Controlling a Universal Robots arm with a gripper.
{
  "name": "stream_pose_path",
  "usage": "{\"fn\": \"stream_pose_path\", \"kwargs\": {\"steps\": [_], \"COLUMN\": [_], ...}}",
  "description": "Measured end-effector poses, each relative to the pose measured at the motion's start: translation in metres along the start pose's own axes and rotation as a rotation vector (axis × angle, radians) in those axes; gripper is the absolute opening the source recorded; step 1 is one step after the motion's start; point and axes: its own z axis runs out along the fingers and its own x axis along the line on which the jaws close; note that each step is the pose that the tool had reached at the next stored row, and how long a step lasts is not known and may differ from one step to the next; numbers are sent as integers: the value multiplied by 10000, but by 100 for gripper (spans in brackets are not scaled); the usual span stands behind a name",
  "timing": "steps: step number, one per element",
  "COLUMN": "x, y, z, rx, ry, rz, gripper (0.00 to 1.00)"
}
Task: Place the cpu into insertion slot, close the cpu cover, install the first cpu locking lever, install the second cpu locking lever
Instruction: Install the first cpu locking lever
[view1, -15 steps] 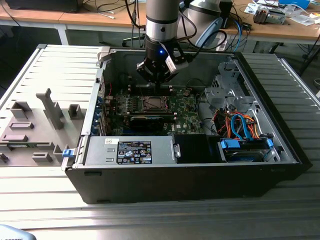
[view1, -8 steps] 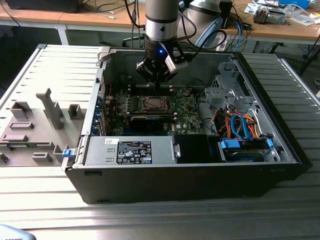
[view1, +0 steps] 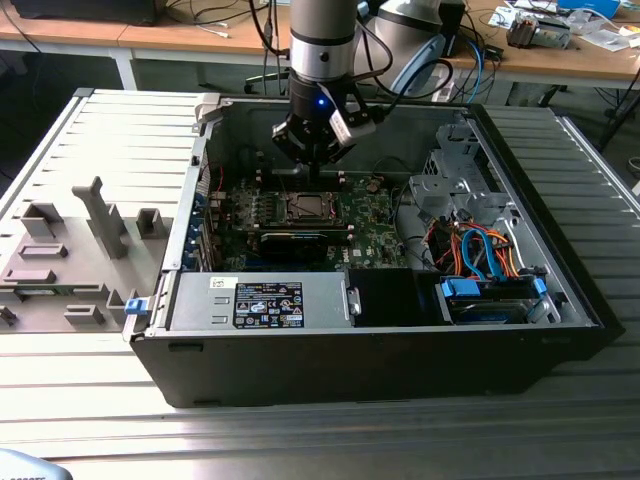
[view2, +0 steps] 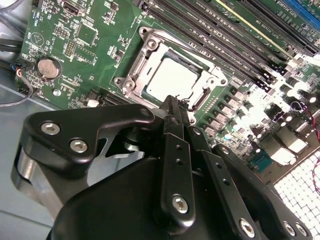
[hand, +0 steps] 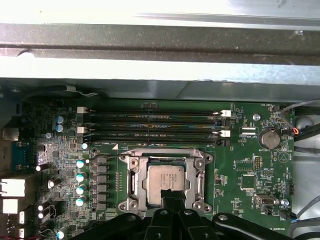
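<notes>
Silver on silver down there: your cpu (hand: 167, 176), a flat square with a matte pale-grey metal top, sits level in the insertion slot (hand: 192, 182) on the green circuit board (hand: 250, 165). The cpu cover (hand: 165, 156), a thin shiny frame plate with a square window, lies flat around it. Your gripper (hand: 169, 197) hangs right over the socket, slim black fingers (view2: 172, 107) pinched tight together, with the tips overlapping one edge of the chip in both wrist views.
</notes>
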Motion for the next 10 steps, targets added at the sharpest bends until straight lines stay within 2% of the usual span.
{"fn": "stream_pose_path", "kwargs": {"steps": [10], "x": [39], "y": [1], "z": [-1], "rx": [1], "ry": [-1], "rz": [-1], "gripper": [11]}}
